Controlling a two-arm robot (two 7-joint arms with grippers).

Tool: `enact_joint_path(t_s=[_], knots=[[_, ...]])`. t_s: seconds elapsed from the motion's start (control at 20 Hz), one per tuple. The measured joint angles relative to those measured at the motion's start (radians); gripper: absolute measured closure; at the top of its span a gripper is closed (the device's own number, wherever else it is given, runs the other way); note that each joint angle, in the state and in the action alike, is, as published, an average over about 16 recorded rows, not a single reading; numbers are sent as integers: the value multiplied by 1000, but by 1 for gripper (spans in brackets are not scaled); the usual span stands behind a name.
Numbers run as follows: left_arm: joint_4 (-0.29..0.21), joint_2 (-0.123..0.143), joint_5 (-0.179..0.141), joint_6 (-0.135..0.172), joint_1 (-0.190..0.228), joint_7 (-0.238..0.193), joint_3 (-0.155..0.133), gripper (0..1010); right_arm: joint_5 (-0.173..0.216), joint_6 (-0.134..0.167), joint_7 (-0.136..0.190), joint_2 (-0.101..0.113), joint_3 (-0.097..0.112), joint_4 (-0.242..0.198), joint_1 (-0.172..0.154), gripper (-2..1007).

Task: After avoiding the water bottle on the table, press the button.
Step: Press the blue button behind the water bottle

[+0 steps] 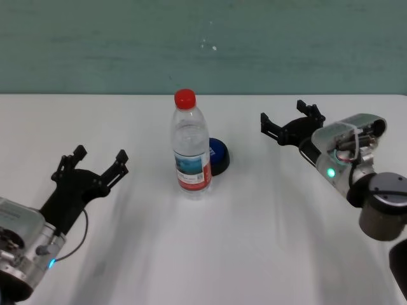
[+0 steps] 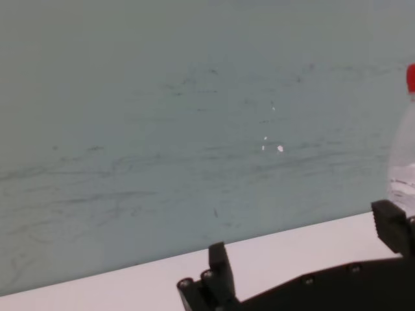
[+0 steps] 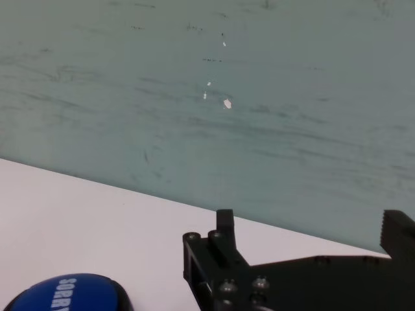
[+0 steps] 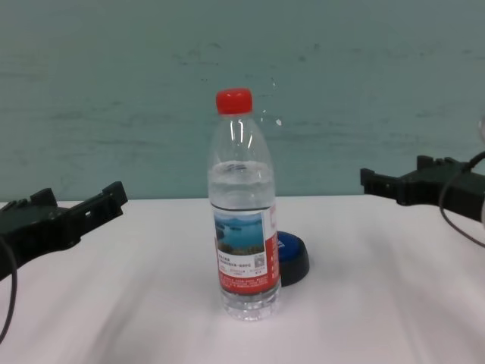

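We judge the tall clear plastic water bottle with the red screw cap (image 1: 191,149) top-heavy and easily tipped; the low blue-domed button on its black base (image 1: 219,155) sits just behind it toward the white surface's (image 1: 267,241) far edge, probably firm. Right tool (image 1: 290,122) and left tool (image 1: 91,164) both gape wide, empty.

Clear plastic, matt black fingers and a smooth white top

The tall clear glossy plastic water bottle (image 1: 191,152) carries a ribbed red plastic screw cap (image 1: 184,97) and a shiny printed label (image 4: 245,252); the low round button (image 1: 219,155) has a glossy blue plastic dome on a black base; the wide white table (image 1: 254,241) looks smooth and matt; the left gripper (image 1: 90,164) and right gripper (image 1: 289,119) have matt black fingers on brushed silver metal wrists.
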Motion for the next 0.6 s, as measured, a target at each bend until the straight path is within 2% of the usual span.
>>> enact_joint_path(t_s=[0.6], knots=[[0,0,0,0,0,0,0,0,15,-30,44,-4,-39,120,89,1]])
